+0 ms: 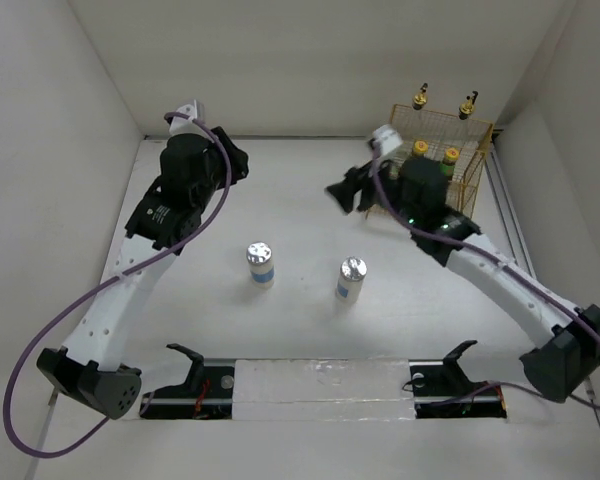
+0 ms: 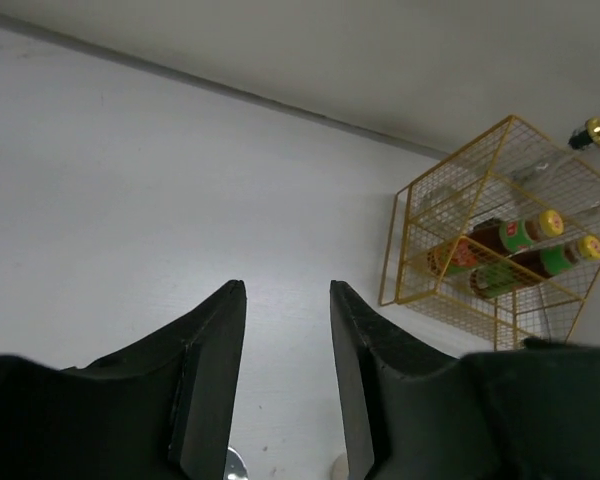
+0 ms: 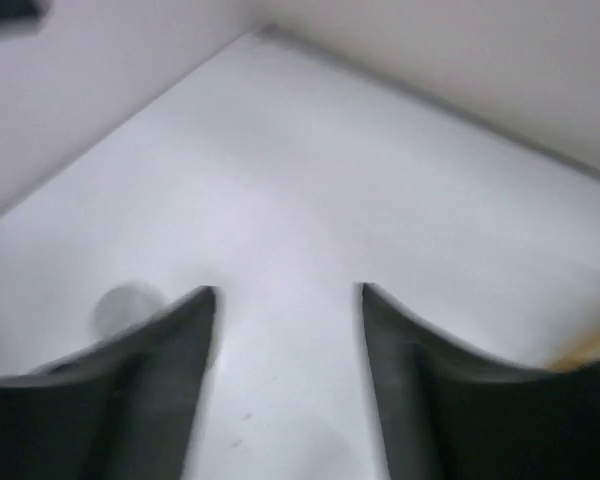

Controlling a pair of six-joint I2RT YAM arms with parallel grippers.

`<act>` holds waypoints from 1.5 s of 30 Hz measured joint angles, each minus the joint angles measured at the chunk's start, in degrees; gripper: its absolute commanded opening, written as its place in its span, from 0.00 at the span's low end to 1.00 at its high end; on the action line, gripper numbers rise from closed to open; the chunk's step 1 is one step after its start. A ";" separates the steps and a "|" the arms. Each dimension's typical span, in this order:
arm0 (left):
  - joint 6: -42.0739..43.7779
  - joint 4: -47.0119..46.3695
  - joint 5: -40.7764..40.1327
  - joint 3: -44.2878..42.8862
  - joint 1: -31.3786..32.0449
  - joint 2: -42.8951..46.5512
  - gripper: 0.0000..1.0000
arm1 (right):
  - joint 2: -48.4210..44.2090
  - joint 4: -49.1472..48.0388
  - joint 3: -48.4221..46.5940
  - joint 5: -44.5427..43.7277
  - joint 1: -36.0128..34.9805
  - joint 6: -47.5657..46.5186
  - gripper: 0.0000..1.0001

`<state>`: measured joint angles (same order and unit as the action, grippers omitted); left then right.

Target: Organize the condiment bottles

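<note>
Two white silver-topped shakers stand mid-table, one to the left (image 1: 261, 264) and one to the right (image 1: 350, 279). Two red sauce bottles (image 1: 420, 151) (image 1: 450, 157) sit in the gold wire rack (image 1: 468, 180) at the back right. Two clear gold-capped bottles (image 1: 420, 98) (image 1: 467, 105) stand at the rack's rear. My left gripper (image 1: 242, 160) is open and empty at the back left, far from the shakers. My right gripper (image 1: 338, 196) is open and empty just left of the rack. In the left wrist view the open gripper (image 2: 285, 285) faces the rack (image 2: 410, 260) and sauce bottles (image 2: 515, 236).
White walls enclose the table on the left, back and right. The right wrist view is blurred and shows my open gripper (image 3: 285, 290) over bare table, with a yellow trace of the rack (image 3: 592, 348) at the right edge. Two black mounts (image 1: 190, 365) (image 1: 450, 362) sit at the near edge.
</note>
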<state>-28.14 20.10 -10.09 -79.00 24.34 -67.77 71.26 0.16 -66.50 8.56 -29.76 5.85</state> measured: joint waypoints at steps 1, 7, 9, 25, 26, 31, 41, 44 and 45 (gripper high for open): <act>0.11 0.11 -0.22 -1.14 0.00 0.00 0.35 | 1.14 0.52 0.37 1.38 -4.02 -0.24 0.92; -0.48 1.07 -1.73 -4.42 0.00 0.02 0.72 | 13.16 2.40 0.44 5.62 -20.33 -3.41 1.00; -0.90 2.32 -2.08 -4.42 0.00 0.02 0.73 | 18.10 3.17 -0.28 5.51 -23.04 -4.20 1.00; -2.49 6.40 -2.99 1.46 0.00 8.72 0.74 | 38.27 -5.33 -8.57 0.85 -25.18 -4.17 0.36; -2.62 6.54 -2.99 2.34 0.00 8.74 0.74 | 38.03 -5.38 -8.55 0.50 -25.18 -4.09 0.28; -3.26 6.69 -2.19 5.64 0.00 8.57 0.74 | 30.80 -3.72 -6.91 -1.11 -23.52 -3.63 0.22; -5.09 -0.83 4.28 10.05 0.00 6.38 0.74 | 5.70 1.88 -9.88 -6.34 3.37 -2.32 0.17; -5.16 -1.92 5.35 10.25 0.13 4.28 0.76 | 5.77 4.52 -11.65 -6.84 10.62 -2.36 0.15; -5.16 -2.25 5.46 10.27 0.28 3.78 0.76 | 6.12 5.68 -11.80 -6.75 12.26 -2.34 0.15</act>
<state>-33.30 17.85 -4.62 -68.73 24.62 -63.99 77.38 5.85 -78.30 1.80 -17.50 3.51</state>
